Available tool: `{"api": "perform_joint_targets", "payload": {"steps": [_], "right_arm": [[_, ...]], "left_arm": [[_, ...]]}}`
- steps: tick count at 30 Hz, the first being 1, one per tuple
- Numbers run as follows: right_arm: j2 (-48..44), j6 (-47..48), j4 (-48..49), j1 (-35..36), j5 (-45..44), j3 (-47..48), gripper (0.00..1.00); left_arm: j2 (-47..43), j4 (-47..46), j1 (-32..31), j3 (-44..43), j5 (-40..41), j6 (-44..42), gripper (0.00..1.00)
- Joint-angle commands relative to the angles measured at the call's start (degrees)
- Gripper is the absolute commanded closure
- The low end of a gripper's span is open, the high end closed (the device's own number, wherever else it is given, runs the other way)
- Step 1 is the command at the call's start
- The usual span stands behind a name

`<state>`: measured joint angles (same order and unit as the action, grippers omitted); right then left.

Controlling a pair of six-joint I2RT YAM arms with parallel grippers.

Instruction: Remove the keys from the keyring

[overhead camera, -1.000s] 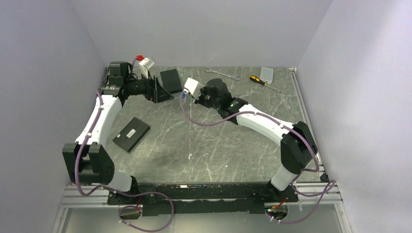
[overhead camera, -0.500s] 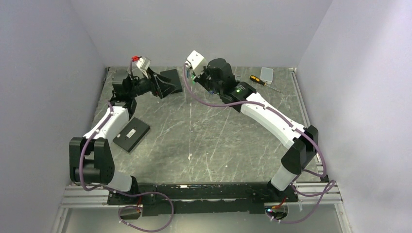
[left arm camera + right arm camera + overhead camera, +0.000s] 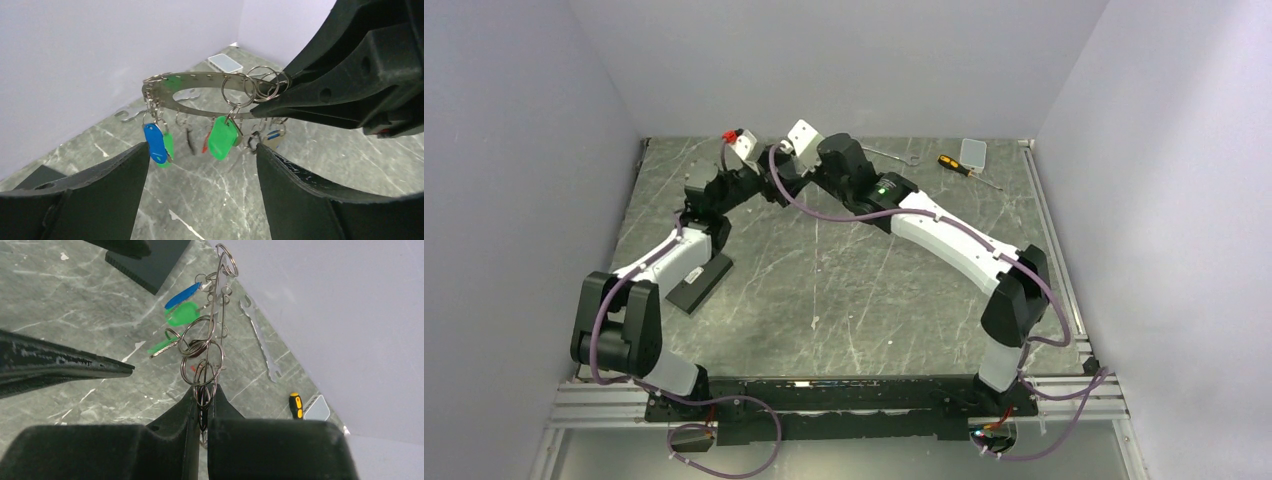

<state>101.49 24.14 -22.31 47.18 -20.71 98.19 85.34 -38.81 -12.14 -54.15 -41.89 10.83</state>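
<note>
Keyring [image 3: 200, 76]: thin flat grey metal band, pierced, hollow-centred; held edge-on at the Right hand's tips, clear of the desk [image 3: 854, 300].
Keys [image 3: 222, 141]: small, metal, on wire split rings; glossy blue, green and red tags dangle beneath.
Right hand [image 3: 201, 400]: clamped on the Keyring.
Left hand [image 3: 202, 150]: spread wide, empty; Keys just ahead.
Change: the Right hand has risen and the hands have met, so the ring is likely presented for pulling off a first key.
</note>
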Motion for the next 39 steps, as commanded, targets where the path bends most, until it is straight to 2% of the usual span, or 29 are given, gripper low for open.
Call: {"api": "perform_joint_targets", "payload": {"steps": [1, 6, 12, 20, 25, 30, 32, 36, 39], "right_arm": [[0.5, -1.7, 2.6, 1.3, -5.6, 5.2, 1.00], [2.3, -2.1, 4.0, 2.9, -10.1, 6.4, 1.00], [3.5, -2.0, 5.1, 4.8, -12.0, 6.6, 1.00], [4.6, -2.5, 5.4, 7.0, -13.1, 7.5, 1.00], [5.2, -2.5, 5.5, 7.7, -13.6, 7.9, 1.00], [4.8, -2.8, 5.3, 7.8, -13.4, 7.8, 1.00], [4.6, -2.9, 5.4, 7.8, -13.3, 7.3, 1.00], [3.6, -4.7, 4.7, 7.0, -11.5, 6.2, 1.00], [2.4, -6.6, 3.6, 5.8, -9.0, 4.5, 1.00]], "left_arm": [[-1.0, -8.1, -2.3, 3.9, 8.9, -5.1, 0.17], [-1.1, -12.4, -4.5, 7.9, 15.2, -8.3, 0.18], [-1.3, -21.2, -5.4, 11.9, 15.9, -7.1, 0.21], [-0.8, -26.8, -6.3, 14.0, 20.4, -7.3, 0.28], [-1.0, -27.3, -6.3, 14.3, 21.8, -7.5, 0.44], [-0.8, -26.7, -6.3, 14.2, 21.4, -7.2, 0.54], [-0.9, -26.7, -6.3, 14.3, 21.1, -7.1, 0.63], [-1.5, -24.6, -6.2, 13.7, 18.6, -7.1, 0.93], [-2.6, -20.6, -5.9, 12.3, 12.9, -5.4, 1.00]]}}
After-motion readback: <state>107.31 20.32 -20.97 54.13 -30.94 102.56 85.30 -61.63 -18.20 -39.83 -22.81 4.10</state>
